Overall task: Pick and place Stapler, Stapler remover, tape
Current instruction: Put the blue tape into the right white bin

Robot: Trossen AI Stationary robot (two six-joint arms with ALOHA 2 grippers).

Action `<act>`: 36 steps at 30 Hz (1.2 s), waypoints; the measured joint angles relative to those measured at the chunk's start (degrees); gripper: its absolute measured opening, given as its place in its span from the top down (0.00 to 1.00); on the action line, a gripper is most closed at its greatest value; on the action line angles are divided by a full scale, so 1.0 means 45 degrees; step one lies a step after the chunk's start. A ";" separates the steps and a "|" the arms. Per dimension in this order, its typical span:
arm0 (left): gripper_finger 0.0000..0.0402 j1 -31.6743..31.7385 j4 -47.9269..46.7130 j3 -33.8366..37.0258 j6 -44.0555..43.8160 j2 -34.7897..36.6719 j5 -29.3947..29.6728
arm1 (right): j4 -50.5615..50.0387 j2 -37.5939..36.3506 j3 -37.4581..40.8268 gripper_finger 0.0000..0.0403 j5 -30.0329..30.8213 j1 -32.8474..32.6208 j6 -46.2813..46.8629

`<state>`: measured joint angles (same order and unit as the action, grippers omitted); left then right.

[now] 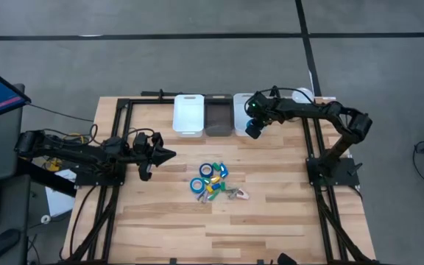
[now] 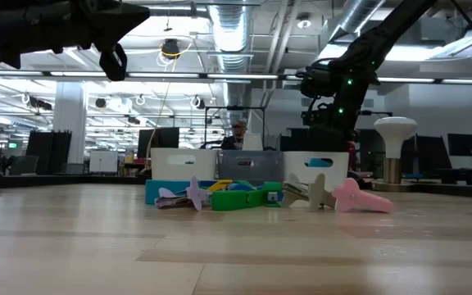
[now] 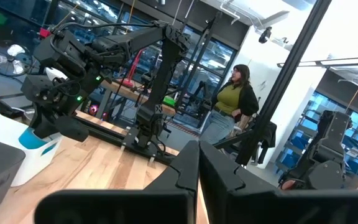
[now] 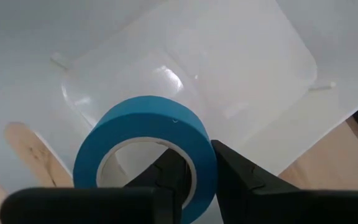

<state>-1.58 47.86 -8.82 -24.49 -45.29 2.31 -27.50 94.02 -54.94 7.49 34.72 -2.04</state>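
Over the white bin [image 4: 241,68] — right pincer [image 4: 194,165] pinches a tape roll [image 4: 145,146].

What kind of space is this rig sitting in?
Most likely an open robotics lab or workshop. The low view shows exposed ceiling ducts and monitors behind the wooden table. The left wrist view shows glass partitions and a person standing beyond.

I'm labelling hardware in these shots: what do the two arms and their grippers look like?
Both arms are dark, jointed and slim. The left gripper ends in black, pointed fingers; yellow cabling trails near that arm's base. The right gripper is blocky and black, with small green lights glowing on its wrist.
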 joint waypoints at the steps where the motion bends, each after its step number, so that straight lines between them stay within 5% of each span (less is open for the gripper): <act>1: 0.99 -0.0005 0.0000 0.0000 0.0000 0.0002 0.0000 | 0.0005 0.0000 0.0000 0.84 -0.0001 0.0000 -0.0004; 36: 0.99 -0.0004 0.0000 0.0000 0.0000 -0.0002 0.0000 | 0.0014 0.0000 0.0005 0.83 -0.0007 0.0005 -0.0204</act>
<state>-1.60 47.86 -8.82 -24.49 -45.30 2.31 -27.44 94.02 -54.92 7.46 34.74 -2.96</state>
